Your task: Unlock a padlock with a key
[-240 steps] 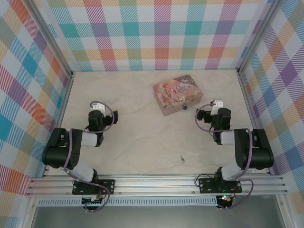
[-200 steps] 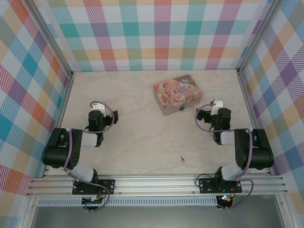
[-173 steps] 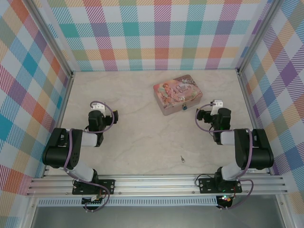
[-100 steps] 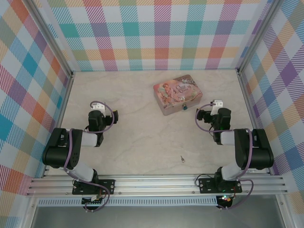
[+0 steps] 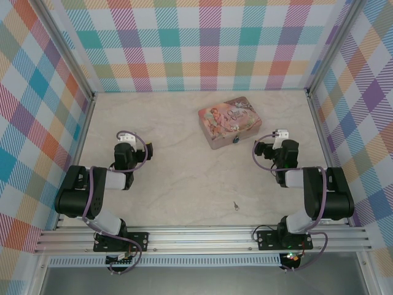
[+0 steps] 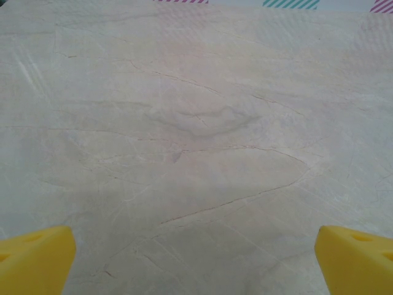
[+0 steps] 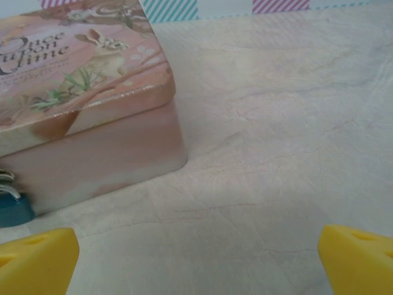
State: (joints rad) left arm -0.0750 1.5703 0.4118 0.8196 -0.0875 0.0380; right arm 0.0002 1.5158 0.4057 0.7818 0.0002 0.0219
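Only the padlock has shifted slightly since before: one padlock (image 7: 12, 209), one key (image 5: 234, 206); left end effector (image 6: 196, 261), right end effector (image 7: 196, 261), jaws wide apart.

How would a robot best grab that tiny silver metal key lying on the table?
Likely from straight above, pinching the tiny silver-grey key across its thin shaft near the head: it lies flat on the pale marbled table, with nothing beside it.

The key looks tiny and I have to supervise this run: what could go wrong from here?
1. The key lies flat on the table; thin as it is, the open right hand may slide over it or push it away.
2. The padlock sits against the front of the tin, which seems to stand loose; pushing the key in could shift both.
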